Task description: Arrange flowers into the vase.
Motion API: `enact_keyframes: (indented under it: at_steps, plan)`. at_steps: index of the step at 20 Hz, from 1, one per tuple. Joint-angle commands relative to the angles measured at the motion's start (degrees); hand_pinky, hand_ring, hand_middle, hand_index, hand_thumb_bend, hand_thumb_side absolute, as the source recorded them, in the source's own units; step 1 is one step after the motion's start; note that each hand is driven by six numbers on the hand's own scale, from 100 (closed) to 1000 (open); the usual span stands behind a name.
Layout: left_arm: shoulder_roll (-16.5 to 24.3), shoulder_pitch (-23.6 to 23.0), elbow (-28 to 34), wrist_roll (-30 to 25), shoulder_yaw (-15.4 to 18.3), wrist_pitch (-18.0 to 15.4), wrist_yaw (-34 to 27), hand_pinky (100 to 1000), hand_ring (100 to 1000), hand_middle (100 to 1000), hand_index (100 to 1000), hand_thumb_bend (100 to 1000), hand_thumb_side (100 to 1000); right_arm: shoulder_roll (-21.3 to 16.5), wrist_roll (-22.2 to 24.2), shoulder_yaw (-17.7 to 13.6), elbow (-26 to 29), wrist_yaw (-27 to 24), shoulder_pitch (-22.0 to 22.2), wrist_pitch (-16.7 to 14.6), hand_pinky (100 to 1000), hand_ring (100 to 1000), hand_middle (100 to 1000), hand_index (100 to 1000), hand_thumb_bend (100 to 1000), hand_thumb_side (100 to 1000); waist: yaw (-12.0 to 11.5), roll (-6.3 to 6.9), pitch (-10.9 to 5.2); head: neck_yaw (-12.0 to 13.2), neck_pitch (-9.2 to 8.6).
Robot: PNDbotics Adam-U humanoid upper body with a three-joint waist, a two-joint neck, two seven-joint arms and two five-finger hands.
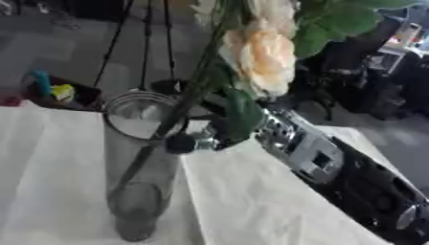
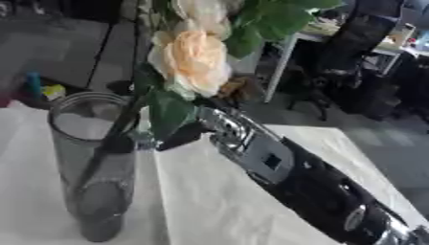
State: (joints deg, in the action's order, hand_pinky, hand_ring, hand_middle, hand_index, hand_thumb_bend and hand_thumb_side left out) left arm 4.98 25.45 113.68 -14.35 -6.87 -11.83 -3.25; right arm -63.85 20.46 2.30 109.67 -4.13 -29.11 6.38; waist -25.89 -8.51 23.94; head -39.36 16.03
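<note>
- Already the flower's stem [image 1: 159, 136] ran down inside the vase [image 1: 138, 191], leaning from its near base up toward the far right.
- Just right of the rim, the right hand [image 1: 197, 142] was open beside the stem.
- Its bloom [image 2: 194, 60] hung above the hand.
- No left hand showed.

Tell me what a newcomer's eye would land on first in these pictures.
The pale peach flower with green leaves fills the top centre, close to the camera. Its dark stem slants down into the tall clear glass vase standing at the left on the white table. The robot's right arm reaches in from the lower right, its hand beside the vase's rim.
</note>
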Motion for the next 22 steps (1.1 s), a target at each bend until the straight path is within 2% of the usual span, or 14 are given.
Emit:
enact_keyframes:
  at_steps: [1, 7, 15, 22]
  plan:
    - [0.1, 0.7, 0.9, -0.2, -0.2, 0.0, -0.1, 564, 558, 812, 898, 100, 1000, -1.6, 4.2, -1.2, 0.0, 1.6, -0.1, -0.3, 946, 1000, 913, 1000, 1000, 541, 0.0, 0.22, -1.66, 0.1, -0.42]
    - [0.1, 0.7, 0.9, -0.3, -0.2, 0.0, -0.1, 565, 559, 813, 898, 100, 1000, -1.8, 5.8, -1.6, 0.8, 1.8, 0.5, -1.5, 950, 1000, 916, 1000, 1000, 541, 0.2, 0.31, -1.83, 0.1, -0.24]
    - [0.0, 0.5, 0.9, -0.3, -0.1, 0.1, -0.1, 564, 559, 814, 898, 100, 1000, -1.5, 3.5, -1.8, -0.5, 1.6, 1.0, -1.3, 940, 1000, 905, 1000, 1000, 541, 0.5, 0.66, -2.22, 0.4, 0.14]
    - [0.2, 0.2, 0.9, 0.4, 0.4, -0.1, 0.0, 563, 559, 814, 898, 100, 1000, -1.4, 2.5, -2.2, -2.9, 1.8, 1.9, -1.0, 936, 1000, 898, 1000, 1000, 541, 1.2, 1.3, -2.73, 1.7, 1.56]
